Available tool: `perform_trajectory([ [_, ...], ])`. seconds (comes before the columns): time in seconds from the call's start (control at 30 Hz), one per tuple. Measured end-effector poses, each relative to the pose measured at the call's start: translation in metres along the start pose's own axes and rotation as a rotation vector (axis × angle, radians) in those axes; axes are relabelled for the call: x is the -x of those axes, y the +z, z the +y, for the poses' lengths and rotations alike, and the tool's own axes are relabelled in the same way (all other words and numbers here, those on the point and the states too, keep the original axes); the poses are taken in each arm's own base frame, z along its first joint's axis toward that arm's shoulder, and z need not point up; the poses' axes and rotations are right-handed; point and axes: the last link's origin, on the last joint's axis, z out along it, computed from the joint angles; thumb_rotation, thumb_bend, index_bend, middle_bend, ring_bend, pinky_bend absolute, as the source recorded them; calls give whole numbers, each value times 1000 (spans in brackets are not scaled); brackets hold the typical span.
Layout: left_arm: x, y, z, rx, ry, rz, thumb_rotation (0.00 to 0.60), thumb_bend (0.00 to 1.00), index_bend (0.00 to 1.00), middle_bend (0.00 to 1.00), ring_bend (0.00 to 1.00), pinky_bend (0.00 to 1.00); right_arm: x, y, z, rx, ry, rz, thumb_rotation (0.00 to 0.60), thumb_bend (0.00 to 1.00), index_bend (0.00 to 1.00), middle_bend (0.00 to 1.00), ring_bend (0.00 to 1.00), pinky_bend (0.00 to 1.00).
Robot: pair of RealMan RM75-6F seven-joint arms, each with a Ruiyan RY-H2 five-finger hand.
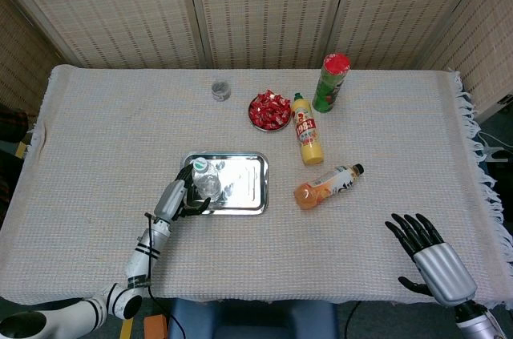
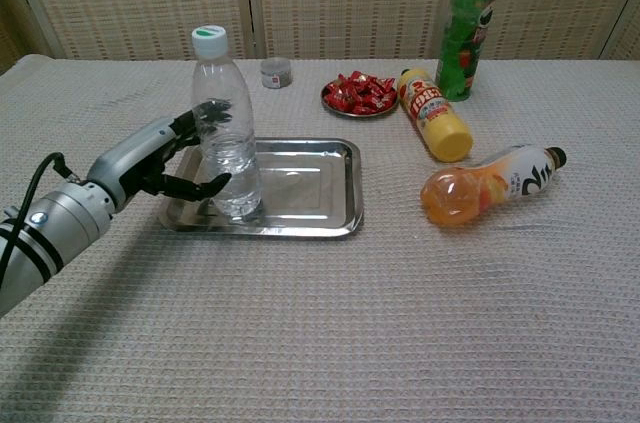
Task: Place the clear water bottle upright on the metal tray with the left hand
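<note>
Clear water bottle (image 2: 226, 128) looks upright on the metal tray (image 2: 320, 178)'s left side, left hand (image 2: 165, 158) open around it. I'd draw the hand back slowly, no nudging.

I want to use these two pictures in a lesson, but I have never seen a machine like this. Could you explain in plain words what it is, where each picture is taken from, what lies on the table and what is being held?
This is a two-armed robot, steered by a person, with a robot hand shaped like a human one on each arm. One picture looks down from a camera at its head, the other looks forward from its chest.

The left robot hand is letting go of a clear plastic water bottle with a white cap, which stands upright on a shiny metal tray. The right robot hand is at the table's near edge, fingers spread, holding nothing.

Also on the cloth-covered table: a tall green can with a red lid, a yellow bottle lying down, an orange drink bottle on its side, a dish of red sweets and a small grey jar.
</note>
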Motion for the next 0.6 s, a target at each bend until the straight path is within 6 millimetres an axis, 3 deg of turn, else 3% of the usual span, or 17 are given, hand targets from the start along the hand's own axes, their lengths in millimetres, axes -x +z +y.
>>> perform_trajectory([
  [0.33,-30,-15,-2,13,87,-7,600,370,0,0,0,0,2,1,-1,0,-8,-8,600,8,0,0,0,0],
  [0.43,-45,-32,-12,10,186,-12,600,373,0,0,0,0,1,2,-1,-4,-8,-7,600,8,0,0,0,0],
  [0.6,-77,-77,-30,10,396,30,600,379,0,0,0,0,-1,3,0,-2,-2,22,600,7,0,0,0,0],
])
